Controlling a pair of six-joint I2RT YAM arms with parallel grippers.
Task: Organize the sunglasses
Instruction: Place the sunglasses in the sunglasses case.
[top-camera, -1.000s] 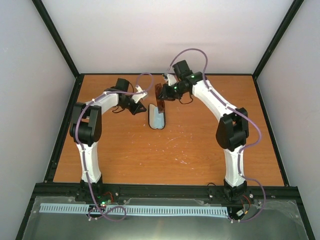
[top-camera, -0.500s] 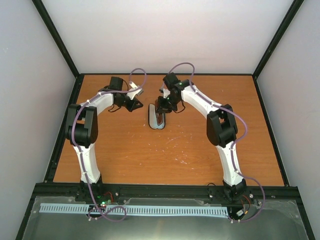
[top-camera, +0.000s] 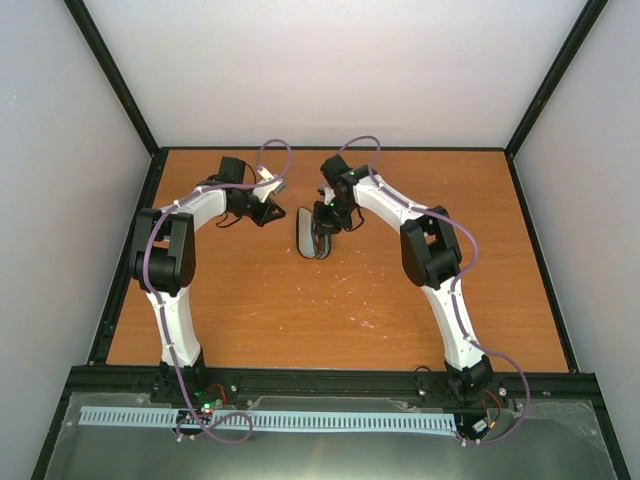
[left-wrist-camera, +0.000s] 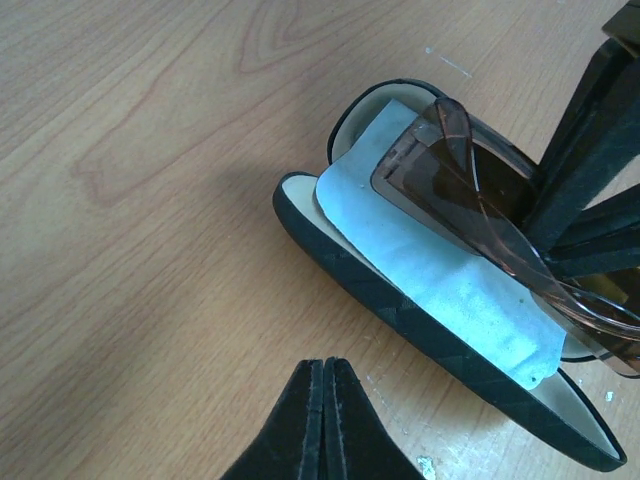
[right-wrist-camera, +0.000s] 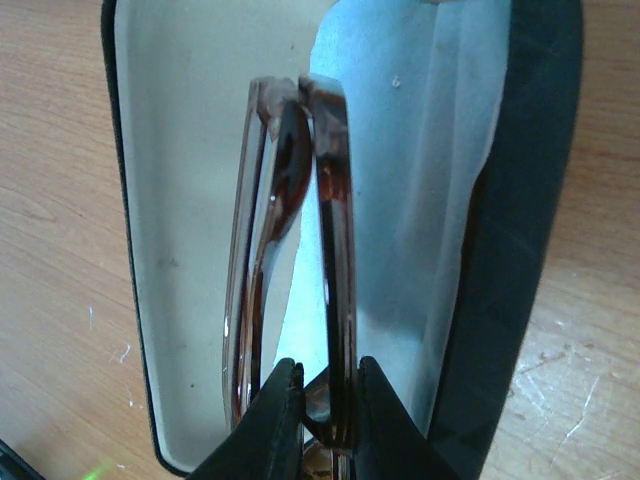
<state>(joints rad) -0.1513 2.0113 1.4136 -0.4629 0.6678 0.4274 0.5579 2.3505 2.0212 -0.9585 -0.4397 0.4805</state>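
The folded brown-tinted sunglasses (right-wrist-camera: 300, 230) hang edge-on in my right gripper (right-wrist-camera: 330, 385), which is shut on their frame just above the open black case (right-wrist-camera: 510, 250). A pale blue cloth (right-wrist-camera: 420, 150) lies in the case under them. In the top view the right gripper (top-camera: 322, 222) is over the case (top-camera: 306, 238) at the table's back middle. In the left wrist view the sunglasses (left-wrist-camera: 470, 190) sit low over the cloth (left-wrist-camera: 440, 285) and case (left-wrist-camera: 400, 310). My left gripper (left-wrist-camera: 324, 365) is shut and empty, above the table left of the case (top-camera: 272, 207).
The orange wooden table (top-camera: 400, 290) is bounded by a black frame and white walls. The black rail (top-camera: 330, 380) and arm bases run along the near edge.
My right gripper has moved down with the sunglasses, closer to the case. My left gripper drew back a little to the left.
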